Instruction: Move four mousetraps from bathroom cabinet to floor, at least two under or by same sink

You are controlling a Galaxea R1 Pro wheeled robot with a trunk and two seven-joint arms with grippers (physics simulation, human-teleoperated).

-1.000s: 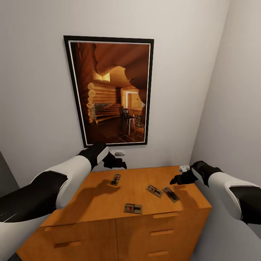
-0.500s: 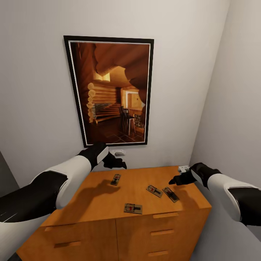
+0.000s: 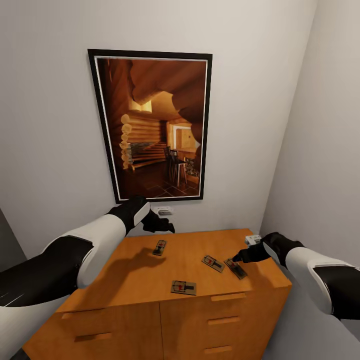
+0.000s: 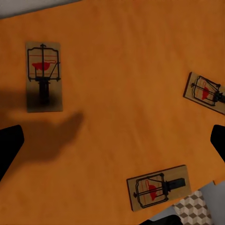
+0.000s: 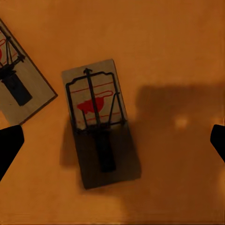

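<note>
**Still four mousetraps on the cabinet**

Flat tan boards with dark wire springs and red marks, the mousetraps (image 3: 184, 287) lie on the orange-brown cabinet (image 3: 135, 280) top. My right fingers (image 3: 239, 257) hover spread over one; my left fingers (image 3: 162, 226) are spread too.

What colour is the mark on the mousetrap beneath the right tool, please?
Red, on the tan mousetrap; clearest in the right wrist view.

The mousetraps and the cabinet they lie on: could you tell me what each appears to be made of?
The mousetraps look like flat boards of pale, matte wood, each carrying a dark wire frame, probably metal, and a red mark. The cabinet looks like orange-brown wood or veneer with a smooth, slightly glossy finish; faint grain streaks its top and its slim handles match. Being a render, these are only appearances.
</note>
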